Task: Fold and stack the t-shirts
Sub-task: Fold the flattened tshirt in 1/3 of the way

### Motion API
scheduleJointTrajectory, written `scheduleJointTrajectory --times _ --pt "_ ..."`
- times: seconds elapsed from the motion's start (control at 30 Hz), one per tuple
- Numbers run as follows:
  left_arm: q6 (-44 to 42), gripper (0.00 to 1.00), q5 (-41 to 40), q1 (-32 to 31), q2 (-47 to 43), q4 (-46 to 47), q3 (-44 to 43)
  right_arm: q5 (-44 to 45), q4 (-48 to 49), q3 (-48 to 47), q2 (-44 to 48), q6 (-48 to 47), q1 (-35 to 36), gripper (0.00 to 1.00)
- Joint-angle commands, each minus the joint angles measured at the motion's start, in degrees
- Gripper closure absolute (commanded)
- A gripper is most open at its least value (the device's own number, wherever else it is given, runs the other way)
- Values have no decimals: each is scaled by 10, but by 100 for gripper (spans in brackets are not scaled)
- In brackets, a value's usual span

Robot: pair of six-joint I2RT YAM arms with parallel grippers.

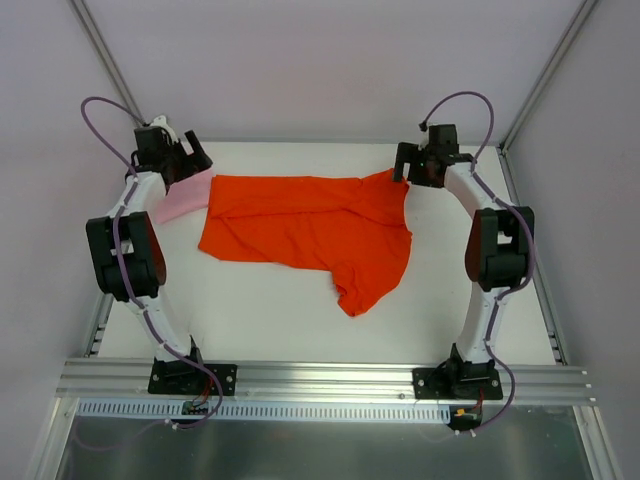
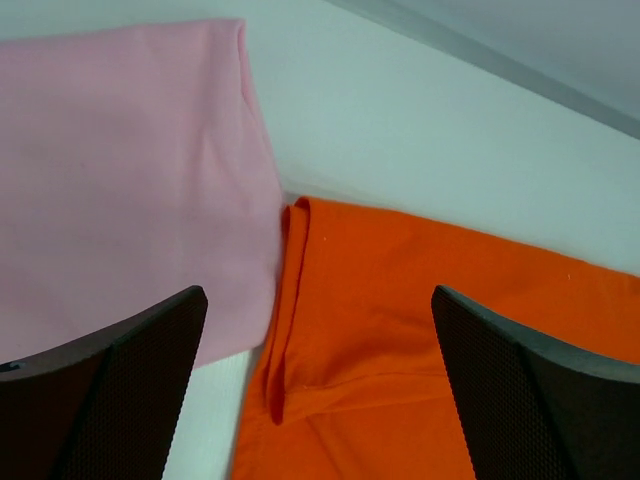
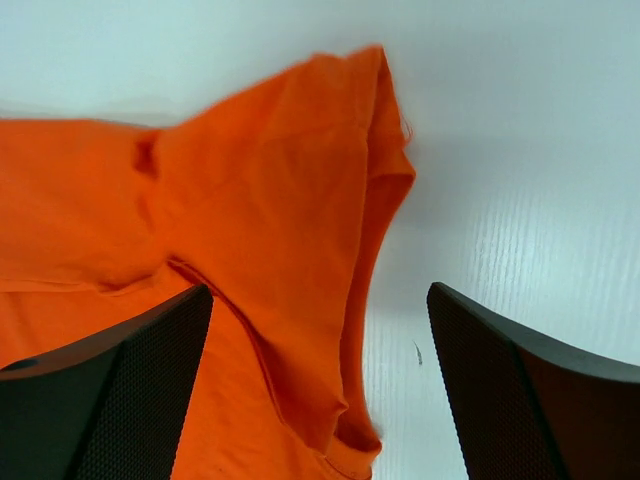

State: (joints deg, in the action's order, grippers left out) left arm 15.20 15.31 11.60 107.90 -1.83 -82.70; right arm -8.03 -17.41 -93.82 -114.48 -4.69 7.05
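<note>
At the worktop (image 1: 280,320) far edge, left gripper (image 2: 315,300) and right gripper (image 3: 320,295), jaws spread, overhang limp orange shirt (image 1: 300,225) corners, best pinched there.

Bright, even overhead light; faint shadows, sharp focus.

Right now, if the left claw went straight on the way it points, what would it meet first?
Most likely the edge of the bright orange-red cloth t-shirt, centred ahead of the open left claw. The light pink cloth shirt lies just beside it; depth is hard to judge.
</note>
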Motion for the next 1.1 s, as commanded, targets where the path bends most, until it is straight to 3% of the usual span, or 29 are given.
scheduleJointTrajectory --times 0.0,0.17,0.33,0.6,0.73,0.87,1.07 --pt "24 6 -85 -21 -7 -58 -5 22 -59 -34 -28 14 -1 9" --pt "34 14 -128 -46 -36 -92 14 3 -69 -26 -43 24 -1 18" --pt "26 17 -173 -86 -44 -114 31 -10 -71 -20 -61 34 0 33" --pt "60 16 -192 -98 -56 -149 52 -39 -73 16 -56 44 2 39" --pt "59 15 -216 -98 -83 -161 63 -23 -83 58 -35 44 7 38" --pt "58 12 -206 -99 -103 -174 75 4 -87 98 6 40 6 23" --pt "51 10 -193 -98 -147 -186 116 6 -108 117 78 45 6 16"
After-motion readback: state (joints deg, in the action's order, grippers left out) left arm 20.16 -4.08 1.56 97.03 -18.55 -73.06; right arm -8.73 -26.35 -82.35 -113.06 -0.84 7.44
